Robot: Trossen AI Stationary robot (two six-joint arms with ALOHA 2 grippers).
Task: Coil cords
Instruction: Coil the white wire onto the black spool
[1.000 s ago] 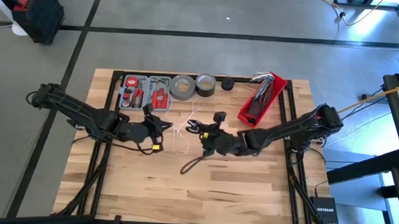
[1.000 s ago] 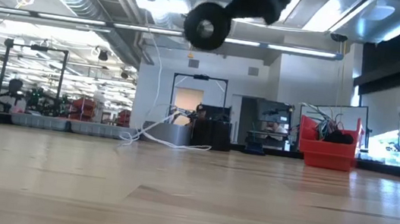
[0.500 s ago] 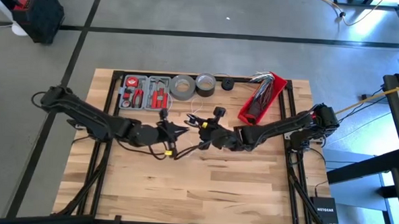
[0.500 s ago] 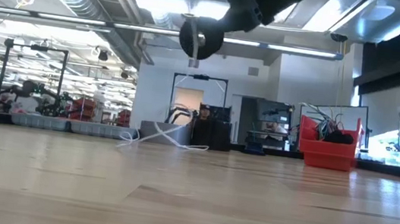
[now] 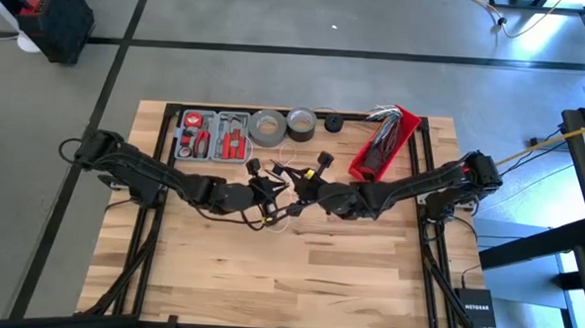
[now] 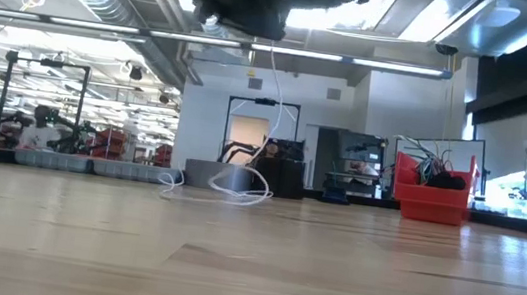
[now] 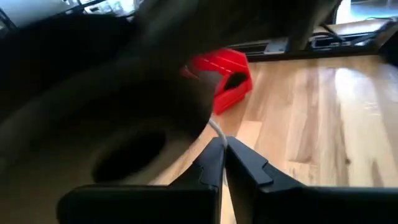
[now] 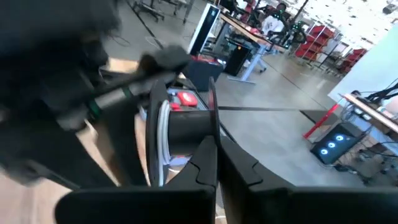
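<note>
Both tools meet in front of the tape rolls. Left tool (image 5: 272, 188) is pinched closed on the white cord (image 6: 268, 128), right tool on the black spool, lifted above the bench (image 5: 367, 266). We advise even loops, light tension, no snagging.

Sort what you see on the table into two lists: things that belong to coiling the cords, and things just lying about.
Job: white cord; black spool; left hand; right hand.

Lying about: tool tray; grey tape roll; smaller tape roll; red bin; small black round part.
</note>
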